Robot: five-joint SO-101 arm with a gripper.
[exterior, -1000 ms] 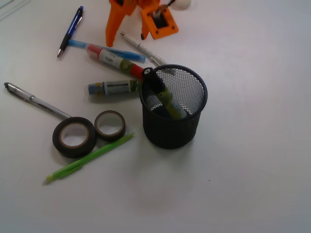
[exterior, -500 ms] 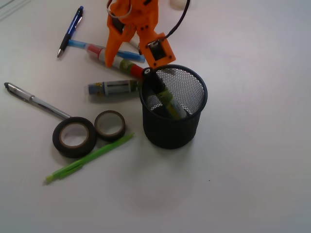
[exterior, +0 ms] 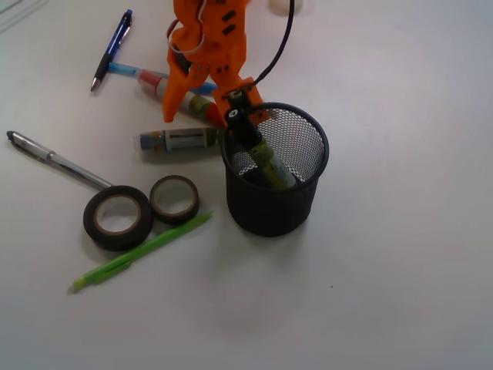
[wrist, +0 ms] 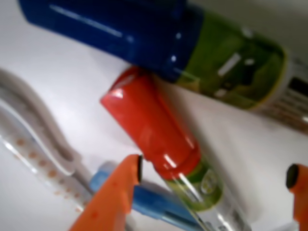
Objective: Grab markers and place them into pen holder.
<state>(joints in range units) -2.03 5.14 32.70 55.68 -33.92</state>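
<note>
The black mesh pen holder (exterior: pixel 276 202) stands at the centre with the black-capped marker (exterior: pixel 262 154) leaning inside it. The blue-capped marker (exterior: pixel 181 140) (wrist: pixel 144 29) lies flat just left of the holder. Behind it the red-capped marker (exterior: pixel 202 109) (wrist: pixel 154 139) lies aslant, partly covered by the arm. My orange gripper (exterior: pixel 199 112) (wrist: pixel 214 175) is open and straddles the red marker. One fingertip (wrist: pixel 129 179) is close beside its cap. The other fingertip (wrist: pixel 294 177) stands well clear of the barrel.
A light-blue pen (exterior: pixel 123 70) (wrist: pixel 144 204) lies under the red marker, and a clear pen (wrist: pixel 29 144) runs beside it. A dark blue pen (exterior: pixel 112 48) is far left. A silver pen (exterior: pixel 58 162), two tape rolls (exterior: pixel 117 216) (exterior: pixel 174 198) and a lime-green pen (exterior: pixel 142 250) lie front left.
The gripper has come down from the top edge toward the holder and now stands over the red-capped marker. Markers, pens and holder have not moved.
</note>
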